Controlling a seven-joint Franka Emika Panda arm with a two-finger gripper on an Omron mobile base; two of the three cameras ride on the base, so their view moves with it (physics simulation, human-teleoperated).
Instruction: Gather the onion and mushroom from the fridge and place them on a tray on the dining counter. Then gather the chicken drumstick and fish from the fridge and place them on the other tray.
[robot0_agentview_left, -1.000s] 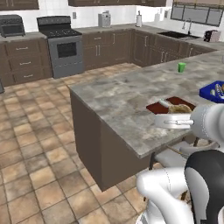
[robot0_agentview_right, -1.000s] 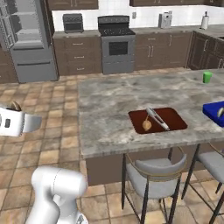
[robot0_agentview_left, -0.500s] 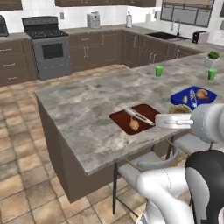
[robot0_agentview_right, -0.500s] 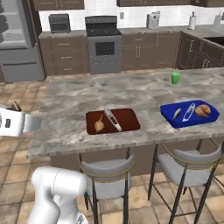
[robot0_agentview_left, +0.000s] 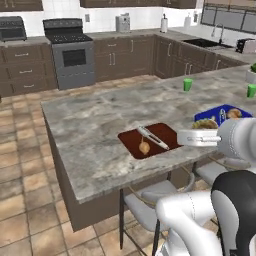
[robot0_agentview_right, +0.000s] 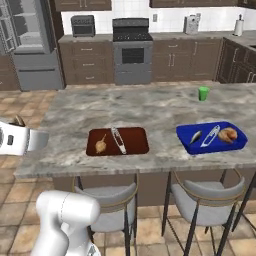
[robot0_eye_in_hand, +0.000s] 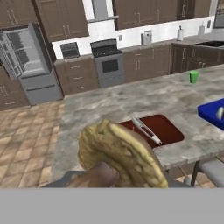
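Item: mushroom (robot0_eye_in_hand: 120, 155), tan wrinkled cap on a brown stem, clasped in the hand (robot0_agentview_left: 202, 131) off the table (robot0_agentview_left: 95, 125) edge, on the stool side of the dark red-brown tray (robot0_agentview_left: 127, 141). We judge it light, soft and easily bruised. We would grip it gently across the stem, below the cap.

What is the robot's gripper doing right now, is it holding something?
Gripper: closed, holding a tan round disc of food above the dining counter's edge.
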